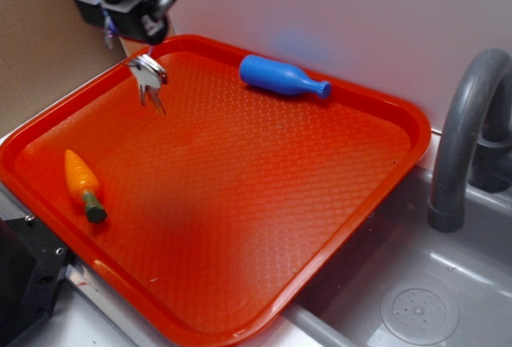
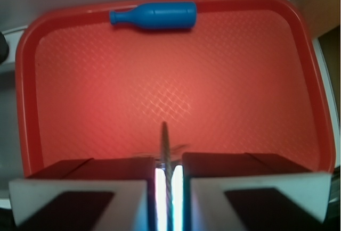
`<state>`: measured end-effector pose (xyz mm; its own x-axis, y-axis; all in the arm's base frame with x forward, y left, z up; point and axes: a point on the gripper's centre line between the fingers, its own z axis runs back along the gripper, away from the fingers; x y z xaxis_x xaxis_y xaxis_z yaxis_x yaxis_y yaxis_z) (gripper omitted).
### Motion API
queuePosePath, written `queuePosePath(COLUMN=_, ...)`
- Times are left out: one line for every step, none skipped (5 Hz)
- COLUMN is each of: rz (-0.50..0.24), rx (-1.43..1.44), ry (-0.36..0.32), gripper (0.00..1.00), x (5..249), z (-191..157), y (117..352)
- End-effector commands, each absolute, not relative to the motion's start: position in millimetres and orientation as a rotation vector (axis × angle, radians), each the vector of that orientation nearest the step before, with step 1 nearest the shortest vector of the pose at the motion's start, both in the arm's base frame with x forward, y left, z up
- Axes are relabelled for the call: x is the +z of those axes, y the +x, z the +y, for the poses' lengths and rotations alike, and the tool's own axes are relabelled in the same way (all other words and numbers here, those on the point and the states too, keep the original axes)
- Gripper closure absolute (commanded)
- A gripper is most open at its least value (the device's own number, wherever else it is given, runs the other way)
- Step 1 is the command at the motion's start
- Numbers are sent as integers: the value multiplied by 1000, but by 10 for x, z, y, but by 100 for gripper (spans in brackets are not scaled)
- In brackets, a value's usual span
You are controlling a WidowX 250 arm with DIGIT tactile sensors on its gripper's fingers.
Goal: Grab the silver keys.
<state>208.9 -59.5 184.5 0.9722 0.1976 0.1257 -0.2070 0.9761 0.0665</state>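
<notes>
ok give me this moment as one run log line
gripper: shut on silver keys | keys: hanging above orange tray | toy carrot, blue bottle: lying on tray

Toy kitchen, grey sink (image 1: 448, 283), faucet (image 1: 460, 139), orange tray (image 1: 384, 163)

1. The gripper (image 1: 128, 39) hung at the far left of the scene, raised clear of the surface below.
2. Its black body pointed downward, cables trailing off its right side.
3. In the wrist view, the two fingers (image 2: 80, 180) were drawn nearly together, pinching the silver keys (image 1: 149, 79), which dangled beneath.
</notes>
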Motion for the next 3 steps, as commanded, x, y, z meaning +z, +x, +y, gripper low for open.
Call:
queuePosePath(rz=-169, rx=249, ry=37, gripper=100, x=1962, z=-668, y=2301)
queuePosePath(rz=-178, rx=276, ry=21, gripper=100, x=1950, z=-659, y=2294)
queuePosePath(rz=-161, rx=287, ry=22, gripper=100, x=1902, z=-665, y=2313)
